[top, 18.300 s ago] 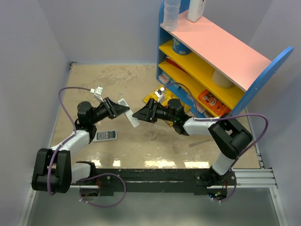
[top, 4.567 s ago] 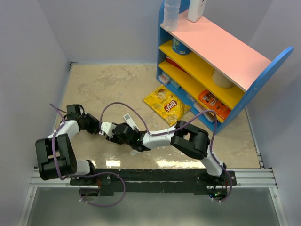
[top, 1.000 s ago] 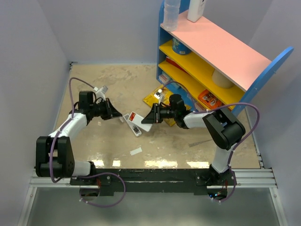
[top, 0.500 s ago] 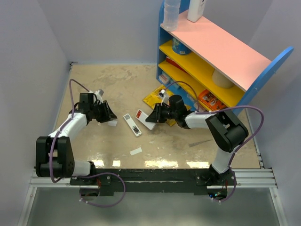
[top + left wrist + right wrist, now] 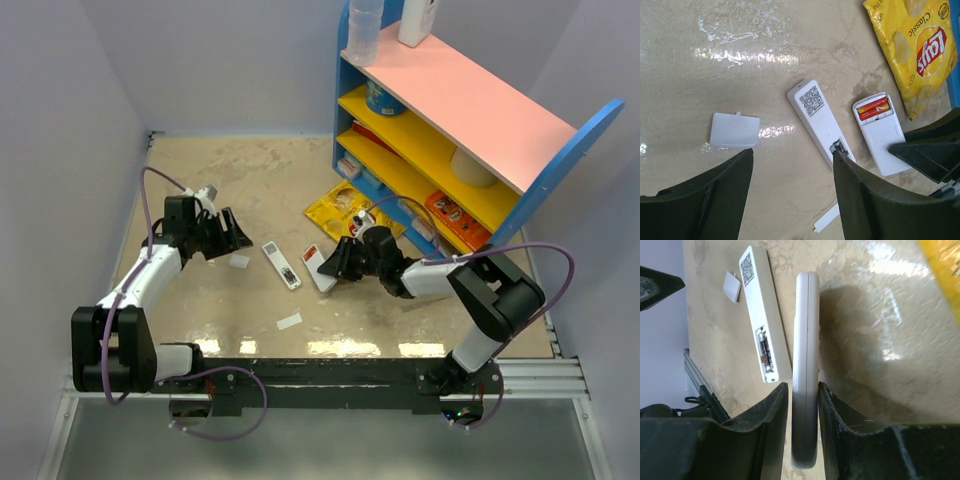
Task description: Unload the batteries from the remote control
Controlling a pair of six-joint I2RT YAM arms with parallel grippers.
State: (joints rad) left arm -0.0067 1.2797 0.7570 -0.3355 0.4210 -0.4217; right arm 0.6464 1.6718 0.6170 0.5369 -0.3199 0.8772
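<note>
Here the right gripper (image 5: pixel 803 390) pinches the remote control (image 5: pixel 879 132) by its flat faces, low at the worktop (image 5: pixel 740 60); whether it touches is unclear, and its button face is hidden. The batteries (image 5: pixel 873 107) sit in its open bay. The left gripper (image 5: pixel 791 155) hangs spread above a white bar (image 5: pixel 820 120).

We are counting on the bench (image 5: pixel 220 170): one remote control (image 5: pixel 882 142), two batteries (image 5: pixel 873 109) sitting in its open bay. We are also logging one narrower white bar (image 5: pixel 817 117) with a QR label, one loose white cover plate (image 5: pixel 735 130), one white scrap (image 5: pixel 289 321), one yellow crisp bag (image 5: pixel 917 45), and one shelf unit (image 5: pixel 470 105) carrying two bottles (image 5: pixel 364 30) on its top board.
</note>
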